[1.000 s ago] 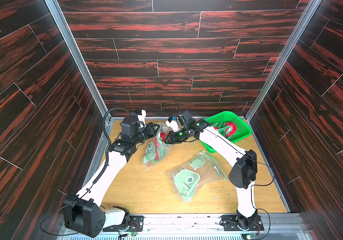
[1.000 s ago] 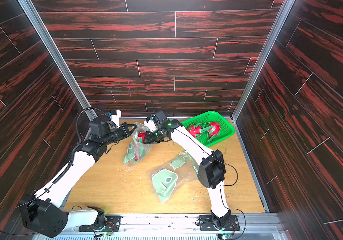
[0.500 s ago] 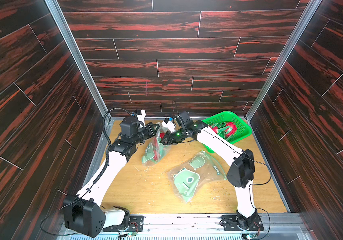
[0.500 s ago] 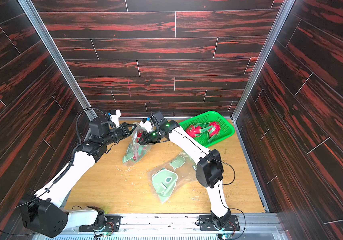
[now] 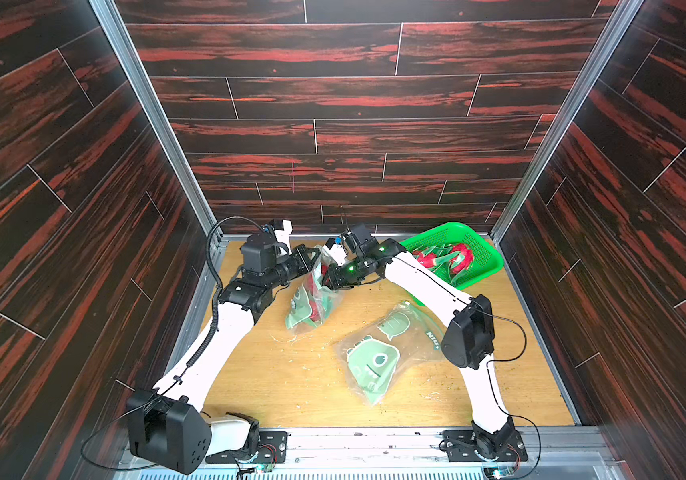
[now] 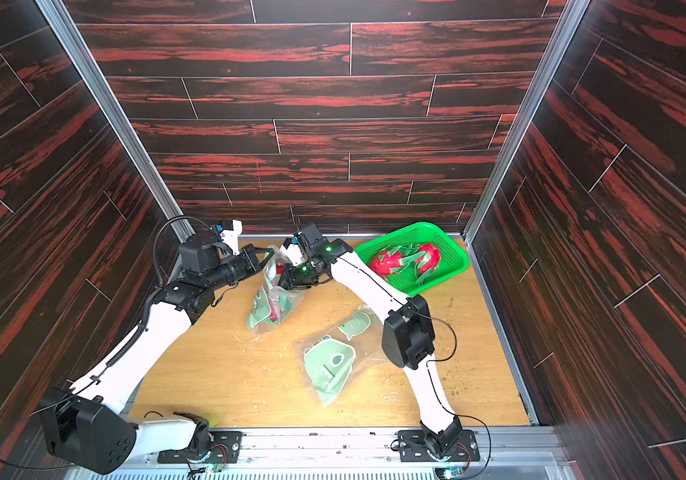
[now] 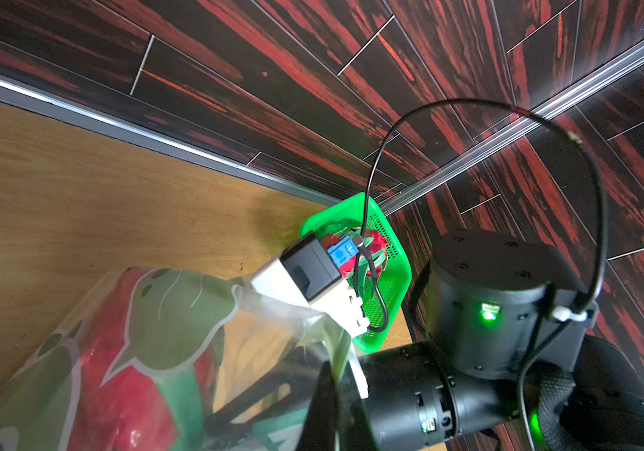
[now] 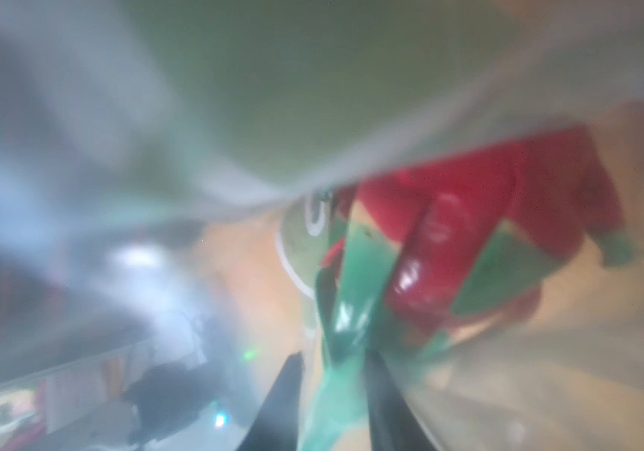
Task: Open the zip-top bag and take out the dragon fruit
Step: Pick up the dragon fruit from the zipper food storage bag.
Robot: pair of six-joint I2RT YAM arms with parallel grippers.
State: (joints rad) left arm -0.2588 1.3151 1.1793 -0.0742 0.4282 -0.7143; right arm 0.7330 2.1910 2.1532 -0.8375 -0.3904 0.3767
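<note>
Desk [image 5: 275,386] surveyed as a clock face, twelve at the back wall. The green basket [image 5: 489,251] at two o'clock holds two loose fruits [image 5: 462,253]. A flat bag [image 5: 370,365] lies near the centre and appears empty. The zip-top bag [image 5: 310,303] hangs at eleven o'clock, mouth open, with a dragon fruit [image 7: 129,394] inside.

My left claw [image 5: 311,258] is clamped on the bag's rim. My right claw [image 8: 332,353] is inside the mouth, jaws slightly apart either side of a green scale. I cannot tell whether they bite it.

Assessment: the fruit looks light and glossy, and is likely slippery. The scales appear thin and flexible and may slide free. I recommend gripping the red body across its narrow width.
</note>
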